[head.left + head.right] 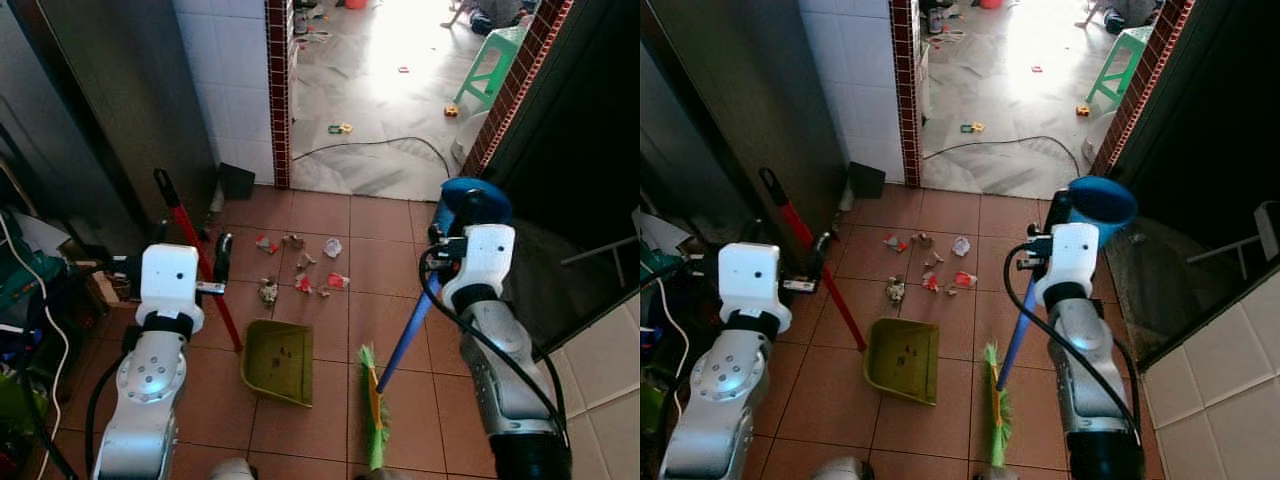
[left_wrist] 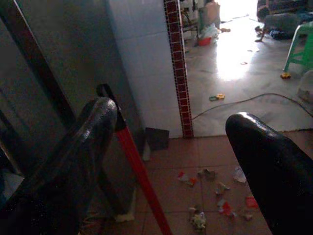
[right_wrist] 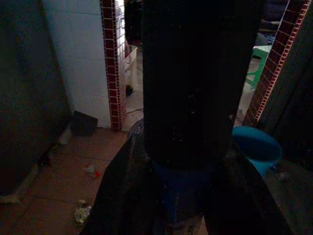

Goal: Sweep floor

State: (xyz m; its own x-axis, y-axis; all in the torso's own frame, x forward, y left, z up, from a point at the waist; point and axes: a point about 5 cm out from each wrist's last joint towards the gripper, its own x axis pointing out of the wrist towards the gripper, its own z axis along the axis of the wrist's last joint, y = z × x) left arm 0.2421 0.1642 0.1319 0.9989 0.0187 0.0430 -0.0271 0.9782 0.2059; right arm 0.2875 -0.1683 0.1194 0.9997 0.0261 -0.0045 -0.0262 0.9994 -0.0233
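Note:
A pile of paper and wrapper scraps (image 1: 300, 270) lies on the brown tiles in front of me. The green dustpan (image 1: 278, 360) rests on the floor just short of it, with a few bits inside. Its long red handle (image 1: 205, 270) rises to my left gripper (image 1: 195, 250), which is open; the handle stands beyond the fingertips, not yet between them (image 2: 83, 147). My right gripper (image 1: 437, 255) is shut on the broom's blue handle (image 1: 405, 340). The green bristles (image 1: 372, 420) touch the floor to the right of the dustpan.
A blue bucket (image 1: 475, 200) stands behind my right wrist. A brick-edged pillar (image 1: 280, 90) frames a doorway to a bright room with a cable (image 1: 380, 145), small toys, a green stool (image 1: 490, 65) and a person (image 1: 490, 12). Clutter (image 1: 30, 290) crowds my left.

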